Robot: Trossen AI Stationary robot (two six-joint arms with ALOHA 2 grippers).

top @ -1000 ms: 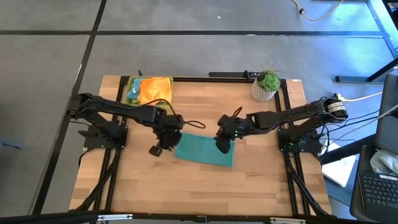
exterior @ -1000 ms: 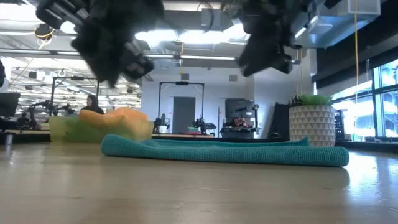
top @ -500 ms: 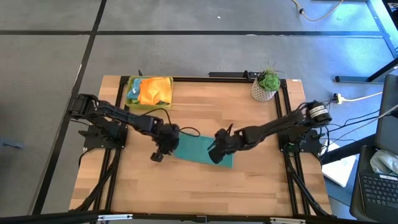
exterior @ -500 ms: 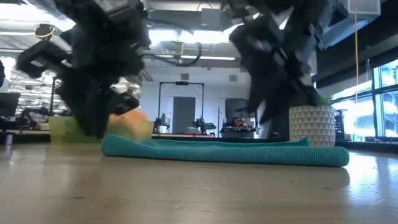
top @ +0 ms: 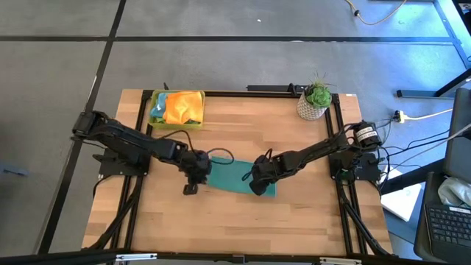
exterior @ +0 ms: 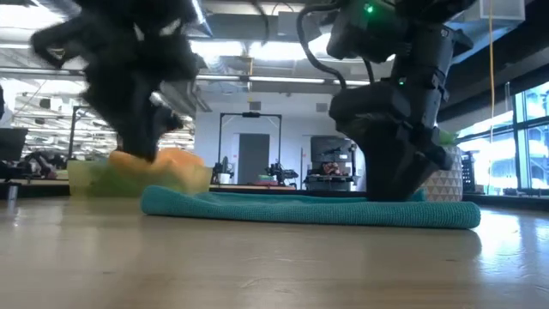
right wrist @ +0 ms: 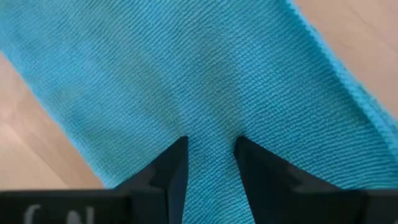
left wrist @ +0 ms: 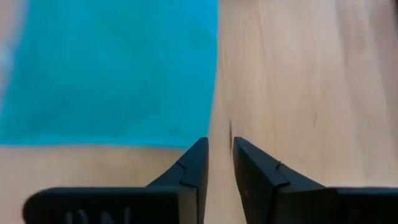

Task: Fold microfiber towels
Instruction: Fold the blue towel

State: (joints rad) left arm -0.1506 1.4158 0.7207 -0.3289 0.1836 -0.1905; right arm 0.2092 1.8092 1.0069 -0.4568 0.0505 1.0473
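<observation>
Left hand [top: 193, 179] low at teal towel [top: 235, 175] corner, fingers slightly apart, right hand [top: 256, 185] pressed down on towel, fingers apart

The black left gripper [exterior: 137, 86] was blurred in the low view; both arms hid parts of the folded teal microfiber towel [top: 229, 177].

The teal towel [right wrist: 236, 81] is a soft, matt cloth with a fine ribbed knit and a stitched edge. The surface [top: 294, 221] is pale wood, smooth, with a faint satin sheen and visible grain. Each pincer's fingers [left wrist: 193, 168] look like hard, matt black plastic. At upper left, the tray [top: 156, 97] appears to be translucent yellow-green plastic.
</observation>
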